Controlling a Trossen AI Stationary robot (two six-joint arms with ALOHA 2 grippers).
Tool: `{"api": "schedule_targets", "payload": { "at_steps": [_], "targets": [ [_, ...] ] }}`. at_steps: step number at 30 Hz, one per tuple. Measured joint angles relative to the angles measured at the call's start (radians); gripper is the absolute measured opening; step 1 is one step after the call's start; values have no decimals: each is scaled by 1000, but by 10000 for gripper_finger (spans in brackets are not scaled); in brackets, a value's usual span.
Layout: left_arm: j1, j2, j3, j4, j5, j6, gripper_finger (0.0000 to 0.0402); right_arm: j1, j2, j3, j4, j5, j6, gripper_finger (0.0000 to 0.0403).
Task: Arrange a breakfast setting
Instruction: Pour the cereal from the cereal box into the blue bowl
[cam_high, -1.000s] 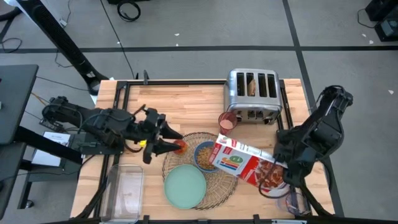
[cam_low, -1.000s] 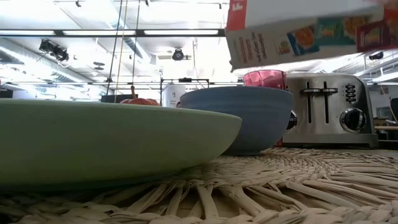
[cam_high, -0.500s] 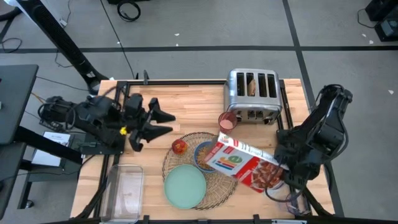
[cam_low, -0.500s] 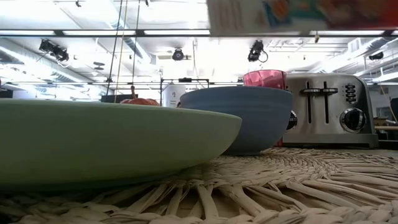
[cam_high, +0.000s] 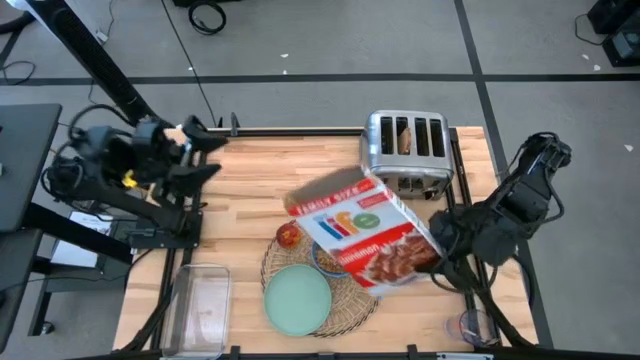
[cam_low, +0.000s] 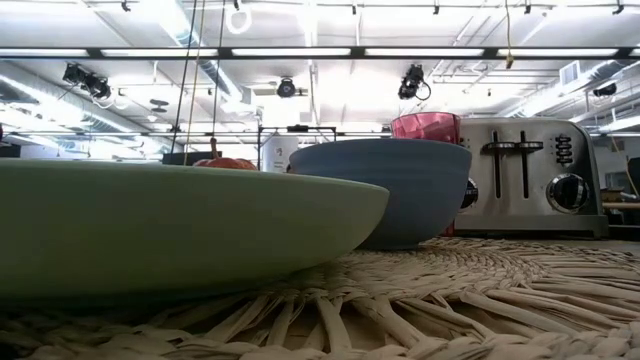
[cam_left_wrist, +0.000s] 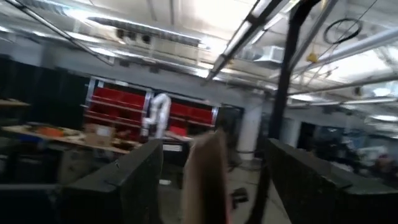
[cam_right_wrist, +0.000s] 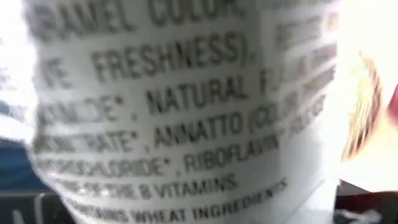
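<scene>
Nearest the front edge of the worktop (cam_high: 240, 180), the mint-green plate (cam_high: 297, 298) sits on the round woven straw placemat (cam_high: 355, 305), red apple (cam_high: 289, 235) at the mat's far-left rim. Over the mat the right pincer (cam_high: 432, 250) is clamped on a cereal box (cam_high: 362, 232), arm raised and reaching inward. Far left, the left pincer (cam_high: 205, 152) hovers raised, fingers spread apart, near the back corner.

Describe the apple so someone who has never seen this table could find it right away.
Start at the round woven placemat near the front middle of the wooden table. The apple sits at the mat's back-left edge, beside the cereal box held by the right gripper. It is the only small, round, red thing there.
</scene>
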Motion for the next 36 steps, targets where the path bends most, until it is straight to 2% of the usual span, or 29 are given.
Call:
{"api": "schedule_targets", "payload": {
  "at_steps": [5, 10, 14, 21, 28, 36],
  "targets": [
    [18, -68, 0, -86, -80, 41, 290, -164, 1, 0, 177, 64, -245, 215],
    [38, -69, 1, -209, -114, 19, 291, -359, 45, 1, 359, -12, -491, 215],
    [55, -78, -1, -364, -163, -6, 291, -502, 110, 1, 490, -46, -624, 215],
    [60, -172, 1, -451, -195, -28, 291, -692, 259, 1, 642, -69, -724, 215],
    [59, -225, 0, -517, -201, -46, 291, -800, 433, 1, 887, -94, -873, 215],
    [59, -223, 0, -584, -187, -78, 291, -885, 659, 1, 1157, -117, -902, 215]
  ]
}}
